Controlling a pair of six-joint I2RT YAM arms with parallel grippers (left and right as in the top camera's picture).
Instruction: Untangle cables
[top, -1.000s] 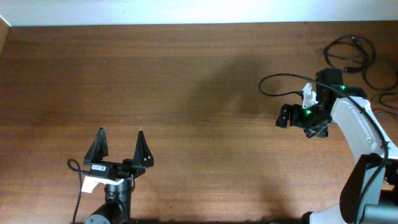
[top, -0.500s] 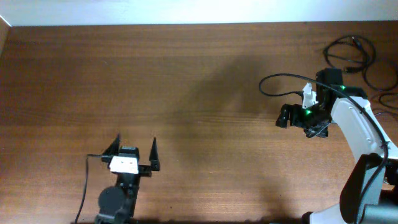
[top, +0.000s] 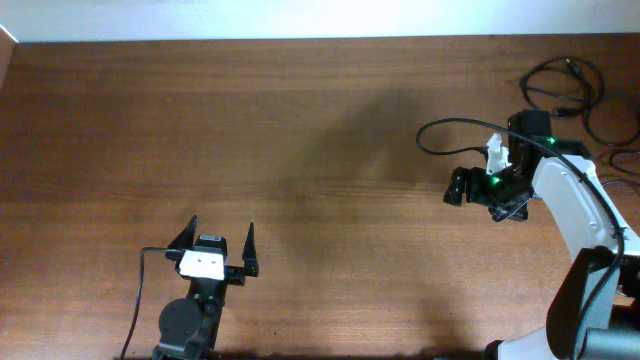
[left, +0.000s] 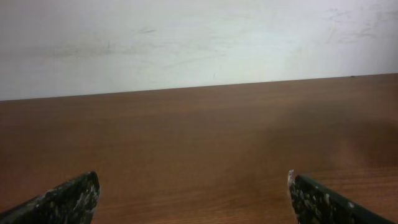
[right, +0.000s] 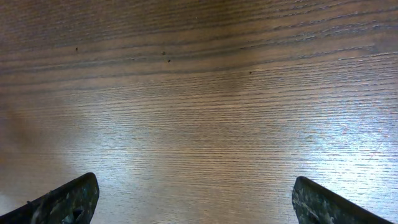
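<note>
table (top: 300, 150): open wood mid-span, white wall (left: 186, 37) at far edge | cables (top: 570, 64): thin black loops, far-right corner, maybe overlapping | left gripper (top: 221, 224), right gripper (right: 193, 186): spread wide, holding nothing

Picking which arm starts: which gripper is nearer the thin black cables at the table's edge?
Right. The right gripper hangs open just short of the cables; the left gripper is open far across the table.
</note>
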